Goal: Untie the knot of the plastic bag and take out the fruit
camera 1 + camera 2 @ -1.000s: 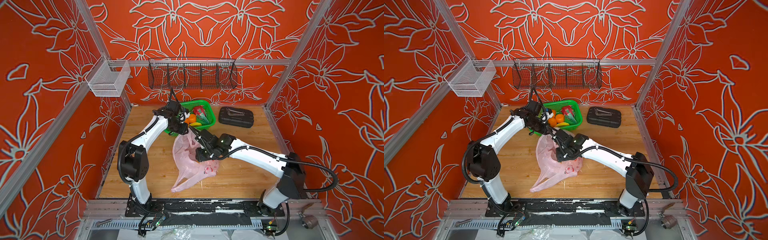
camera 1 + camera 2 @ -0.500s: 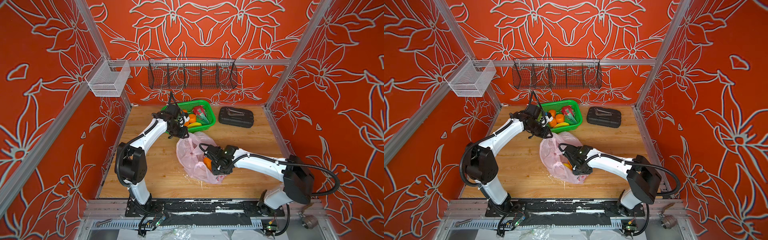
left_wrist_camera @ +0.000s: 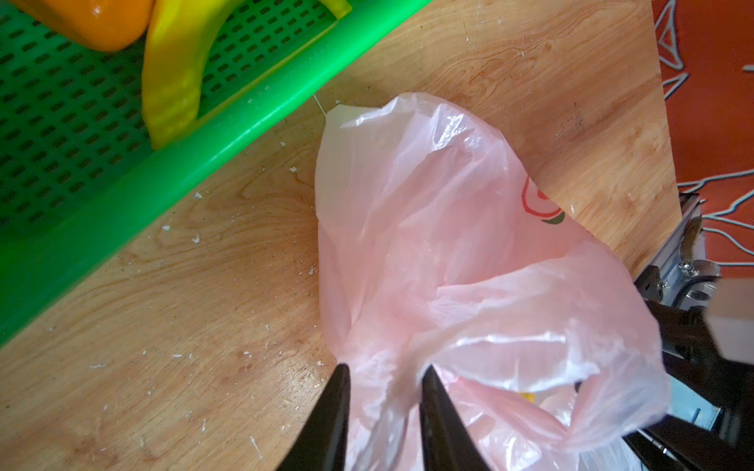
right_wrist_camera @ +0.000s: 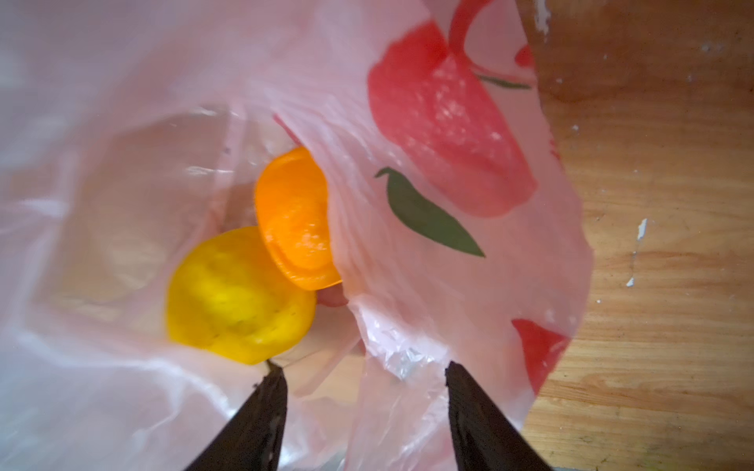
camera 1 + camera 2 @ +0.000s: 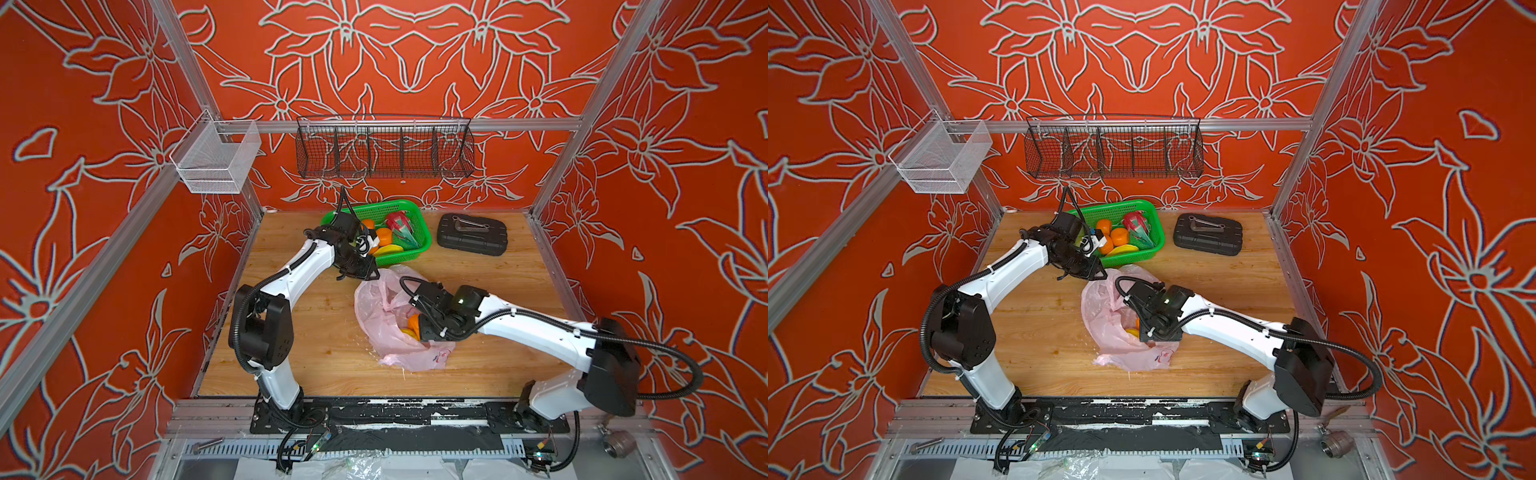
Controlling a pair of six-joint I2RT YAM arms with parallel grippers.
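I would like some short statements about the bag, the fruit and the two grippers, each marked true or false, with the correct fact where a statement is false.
1. The left gripper pinches a fold of the plastic bag. True.
2. The plastic bag is empty. False: a yellow fruit and an orange fruit lie inside it.
3. The banana lies in the green basket. True.
4. In both top views the black case lies to the left of the green basket. False: it lies to the right of it.
5. The right gripper is at the bag's mouth with its jaws apart. True.
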